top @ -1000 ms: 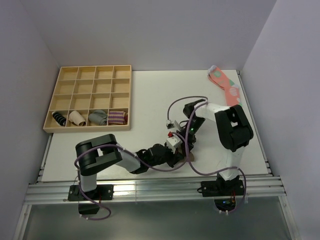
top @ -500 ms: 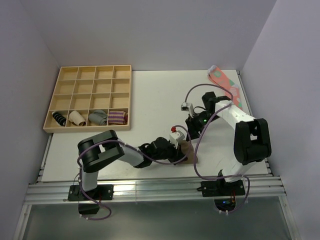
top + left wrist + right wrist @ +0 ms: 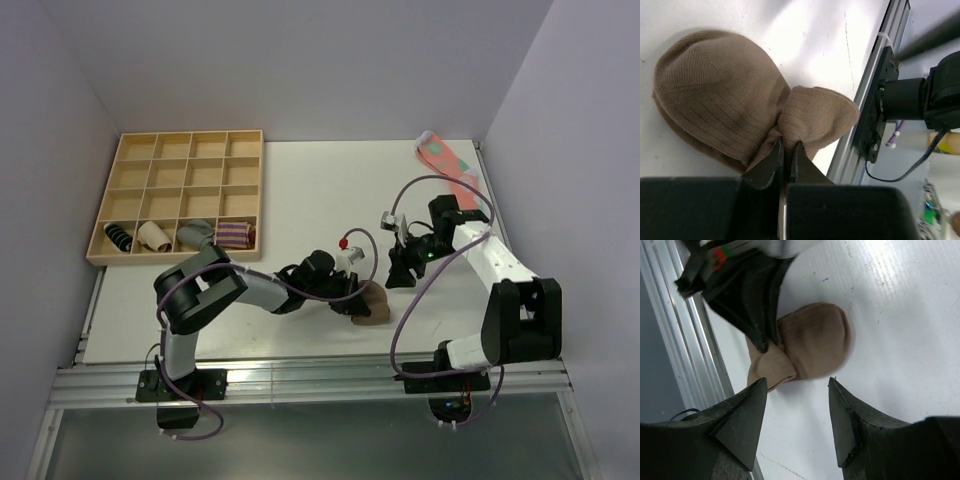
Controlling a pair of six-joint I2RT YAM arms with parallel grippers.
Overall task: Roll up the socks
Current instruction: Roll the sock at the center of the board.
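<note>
The tan-brown socks point(image 3: 374, 307) lie as a folded bundle near the table's front edge, right of centre. My left gripper point(image 3: 356, 293) reaches in from the left. In the left wrist view it point(image 3: 787, 146) is shut on a pinch of the socks point(image 3: 720, 100), where a rounded lobe folds over the larger mound. My right gripper point(image 3: 398, 268) hangs just right of the bundle and apart from it. In the right wrist view it point(image 3: 796, 385) is open with nothing between its fingers, and the socks point(image 3: 815, 342) lie beyond the tips, pinched by the left gripper's dark fingers point(image 3: 752, 310).
A wooden compartment tray point(image 3: 180, 150) sits at the back left, with small rolled sock bundles point(image 3: 195, 236) in its front row. A coral-pink dotted sock point(image 3: 452, 170) lies at the back right corner. An aluminium rail point(image 3: 300, 380) runs along the near edge, close to the bundle.
My right gripper has drawn back to the right, away from the socks, and its jaws have widened slightly. My left gripper has stayed in place with the socks still pinched.
</note>
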